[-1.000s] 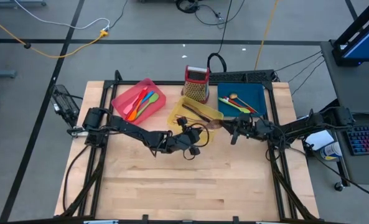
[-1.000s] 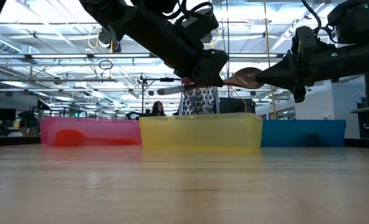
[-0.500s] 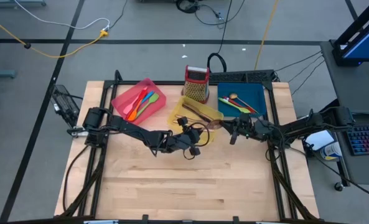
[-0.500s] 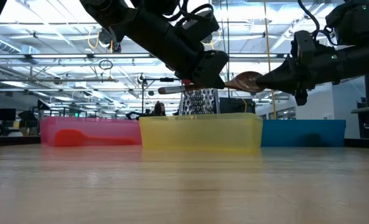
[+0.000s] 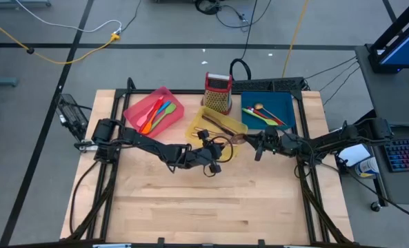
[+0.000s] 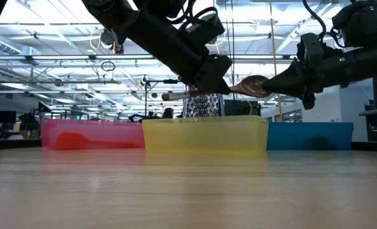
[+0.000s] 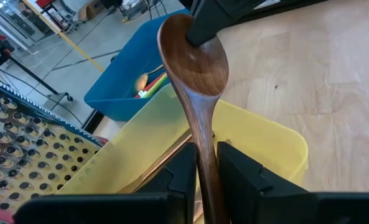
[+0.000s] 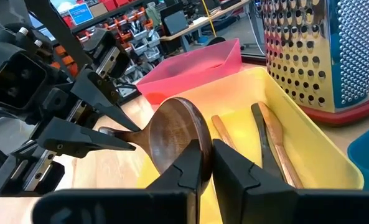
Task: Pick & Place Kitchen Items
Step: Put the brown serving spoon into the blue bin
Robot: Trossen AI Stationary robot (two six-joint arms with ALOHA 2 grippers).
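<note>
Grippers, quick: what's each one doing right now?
Left gripper: around the brown wooden spoon handle; grip cannot be told.
Right gripper: shut on the spoon's bowl, above the yellow tray.

The dark brown wooden spoon (image 7: 195, 68) I share between my claws is smooth and polished, its bowl catching a soft sheen. My fingers (image 8: 193, 167) are matt black plastic. Below the spoon, the yellow rectangular plastic tray (image 8: 308, 146) looks slightly translucent with a satin finish, and the slim wooden utensils (image 8: 272, 144) inside it show a duller grain. Behind that tray, the red-topped metal box grater (image 8: 308, 50) is bright, reflective steel, rough with punched holes. The pale wooden table (image 5: 211, 200) under the tray is smooth, with a low gloss
</note>
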